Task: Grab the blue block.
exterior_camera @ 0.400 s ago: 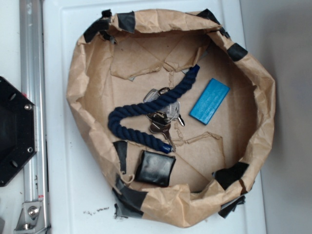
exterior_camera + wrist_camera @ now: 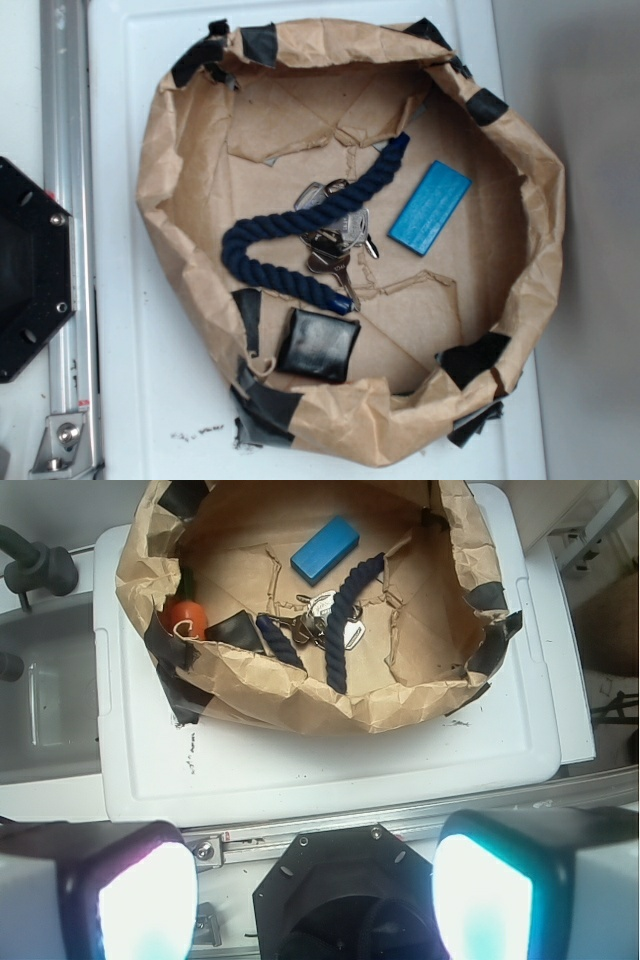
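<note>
Nothing has moved since the earlier exterior frame: every item in the paper basket (image 2: 150,200) lies exactly where it did. The basket is a wide, shallow bowl shaped from crumpled brown kraft paper, its rolled rim patched with strips of black tape (image 2: 262,42). It sits on a smooth white plastic worktop (image 2: 120,330), with a metal rail (image 2: 62,150) and a black angular base plate (image 2: 25,270) at the left of the exterior frame.

Going left to right inside the basket in the exterior view: a black square pouch (image 2: 318,345) with a slightly glossy, soft surface rests at the lower left of the floor, near the rim. Above and right of it, a thick navy twisted rope (image 2: 300,235) curves in a hook shape, running from the lower centre up toward the upper right. It crosses over a bunch of silver metal keys (image 2: 335,245) at the centre. Right of the keys, and apart from the rope, the blue block (image 2: 430,208) lies flat on the paper floor, a bright sky-blue rectangular slab set on a diagonal.

In the wrist view the basket fills the upper frame. An orange rounded object (image 2: 185,618) shows against the inside left wall. The block (image 2: 325,549) lies at the upper centre. The gripper (image 2: 310,900) is well back from the basket, at the bottom of the frame, and its two fingers (image 2: 145,900) stand wide apart, their pale pads blurred and glowing, holding nothing.
</note>
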Available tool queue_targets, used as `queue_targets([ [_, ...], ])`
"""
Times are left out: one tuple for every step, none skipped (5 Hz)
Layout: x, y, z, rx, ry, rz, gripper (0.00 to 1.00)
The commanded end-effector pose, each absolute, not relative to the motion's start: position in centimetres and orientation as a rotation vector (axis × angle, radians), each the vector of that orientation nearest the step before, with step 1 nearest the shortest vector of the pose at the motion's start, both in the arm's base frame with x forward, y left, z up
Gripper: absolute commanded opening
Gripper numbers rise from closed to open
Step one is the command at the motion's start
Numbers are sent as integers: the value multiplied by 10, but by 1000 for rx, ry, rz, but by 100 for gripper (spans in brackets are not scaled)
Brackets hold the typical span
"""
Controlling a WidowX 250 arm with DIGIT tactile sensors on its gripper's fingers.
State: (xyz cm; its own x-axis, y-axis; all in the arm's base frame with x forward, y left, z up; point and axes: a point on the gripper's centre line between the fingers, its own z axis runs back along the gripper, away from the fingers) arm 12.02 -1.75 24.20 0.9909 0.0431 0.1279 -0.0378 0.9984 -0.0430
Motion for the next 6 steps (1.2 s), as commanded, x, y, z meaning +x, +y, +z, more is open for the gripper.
queue_targets([
  [219, 0, 160, -80, -237, 371, 100],
  [250, 8, 130, -120, -273, 487, 100],
  [273, 4, 101, -100, -279, 534, 100],
  [291, 1, 81, -91, -274, 556, 100],
  [311, -3, 56, -56, -264, 535, 100],
  [328, -5, 36, -77, -242, 498, 100],
])
